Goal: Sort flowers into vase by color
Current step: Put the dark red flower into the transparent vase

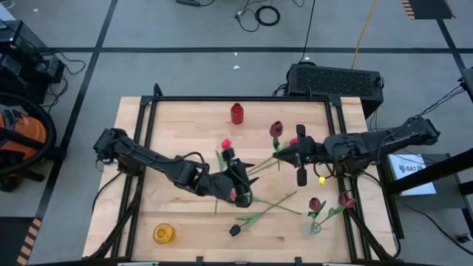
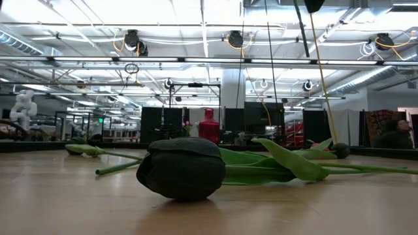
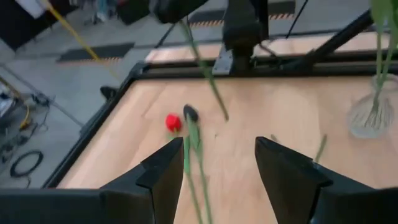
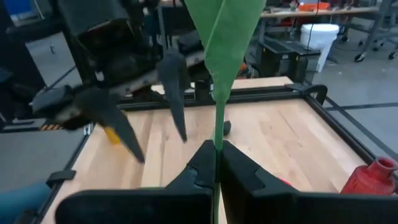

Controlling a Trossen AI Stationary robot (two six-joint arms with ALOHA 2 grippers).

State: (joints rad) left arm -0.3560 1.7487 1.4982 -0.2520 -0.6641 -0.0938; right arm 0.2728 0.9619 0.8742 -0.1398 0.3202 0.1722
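Several artificial tulips lie on the wooden table: a black one [image 1: 235, 230] near the front, its head [image 2: 181, 168] resting on the wood, and a red head [image 3: 173, 122] beside a black head [image 3: 190, 112]. Two maroon tulips [image 1: 316, 204] stand in a clear glass vase [image 1: 315, 226]. A red vase [image 1: 236, 113] stands near the far edge, a yellow vase [image 1: 163, 233] near the front left. My left gripper [image 1: 235, 177] hovers open over stems at mid-table [image 3: 217, 146]. My right gripper [image 1: 279, 154] is shut on a tulip's green stem. My right gripper pinches a tulip's green stem [image 4: 217, 127] between its two fingers [image 4: 233, 165], with a broad leaf [image 4: 225, 37] rising just beyond them. The stem is lifted clear of the table. Its free end [image 3: 217, 99] hangs in the air in front of my left gripper.
A black metal frame [image 1: 222, 98] borders the table. Loose stems and leaves [image 1: 273, 207] cross the middle and front. A black box [image 1: 334, 80] sits behind the far right corner. Bare wood shows at the table's left [image 1: 159, 140].
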